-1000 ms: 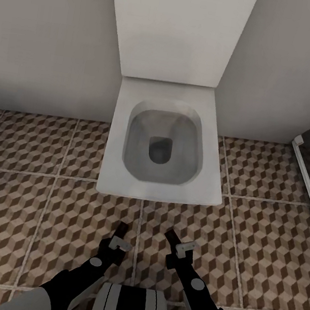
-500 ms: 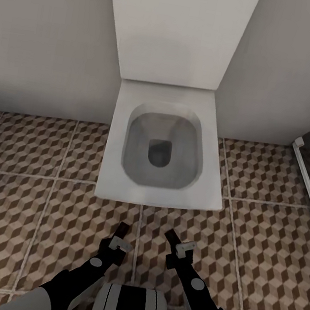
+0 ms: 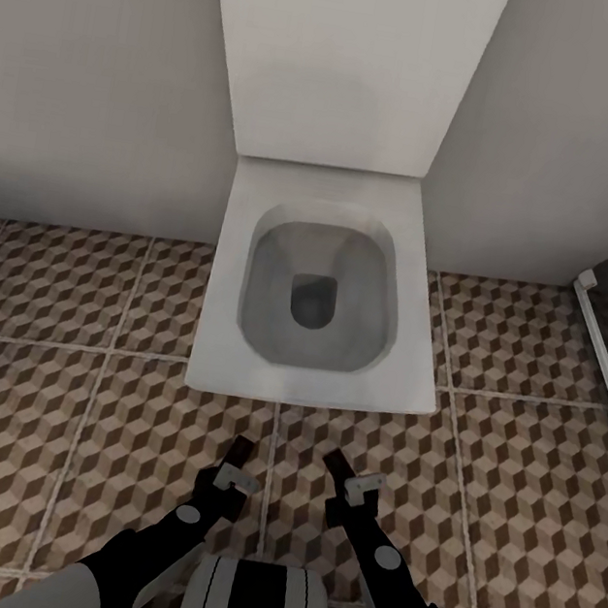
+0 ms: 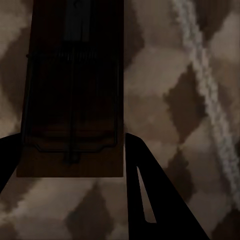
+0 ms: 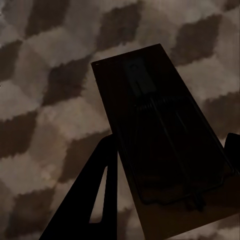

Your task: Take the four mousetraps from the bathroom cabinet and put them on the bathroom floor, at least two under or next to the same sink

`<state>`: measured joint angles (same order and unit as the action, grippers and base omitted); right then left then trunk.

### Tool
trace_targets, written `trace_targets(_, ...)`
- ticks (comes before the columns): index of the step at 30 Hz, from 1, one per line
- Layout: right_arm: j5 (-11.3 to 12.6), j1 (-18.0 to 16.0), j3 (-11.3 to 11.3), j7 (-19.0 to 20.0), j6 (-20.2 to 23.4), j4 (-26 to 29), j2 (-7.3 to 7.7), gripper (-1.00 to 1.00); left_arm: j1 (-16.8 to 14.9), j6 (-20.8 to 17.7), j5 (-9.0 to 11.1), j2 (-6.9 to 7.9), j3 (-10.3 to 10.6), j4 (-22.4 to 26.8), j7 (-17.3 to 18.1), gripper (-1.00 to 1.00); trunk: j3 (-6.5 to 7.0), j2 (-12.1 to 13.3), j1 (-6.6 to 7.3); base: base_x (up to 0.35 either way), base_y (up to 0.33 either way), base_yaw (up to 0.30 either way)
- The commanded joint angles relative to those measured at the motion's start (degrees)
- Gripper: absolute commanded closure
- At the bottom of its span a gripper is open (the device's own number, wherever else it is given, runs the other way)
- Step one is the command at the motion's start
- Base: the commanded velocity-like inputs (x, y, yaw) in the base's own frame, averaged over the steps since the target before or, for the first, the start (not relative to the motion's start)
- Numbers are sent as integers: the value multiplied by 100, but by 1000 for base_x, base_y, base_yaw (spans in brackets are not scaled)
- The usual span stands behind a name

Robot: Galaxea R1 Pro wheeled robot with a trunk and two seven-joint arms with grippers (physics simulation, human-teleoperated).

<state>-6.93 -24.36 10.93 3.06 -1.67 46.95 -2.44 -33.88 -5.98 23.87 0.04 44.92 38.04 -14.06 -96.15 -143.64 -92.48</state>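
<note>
Here each gripper point(image 3: 237, 453) point(image 3: 335, 466) clamps 1 mousetrap point(image 4: 70, 90) point(image 5: 160, 140) above bathroom floor point(image 3: 509, 494).

Toilet point(image 3: 320, 297) sits marginally lower and nearer in head view than a second ago: camera crept forward. Floor tiles point(image 3: 75, 445) shifted with it. Arms unchanged.

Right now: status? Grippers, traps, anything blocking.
Left gripper shut on a mousetrap; right gripper shut on another mousetrap. Both held above bathroom floor. Toilet dead ahead.
</note>
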Motion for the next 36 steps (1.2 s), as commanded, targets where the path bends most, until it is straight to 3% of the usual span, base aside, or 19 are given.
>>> trace_targets(1, -54, 0, -12, 16, -35, -2, -2, 100, -5, -26, 21, 5, 34, 10, -54, 100, -3, -1, 1, 0, 0, 0)
trace_targets(17, -42, -2, -3, 27, -497, -1, 6, 100, -5, -26, 21, 5, 34, 6, -53, 100, -3, -1, 1, 0, 0, 0)
trace_targets(36, -45, 1, -3, 21, -527, -10, -2, 100, -5, -26, 21, 5, 43, 2, -53, 100, -3, -1, 1, 0, 0, 0)
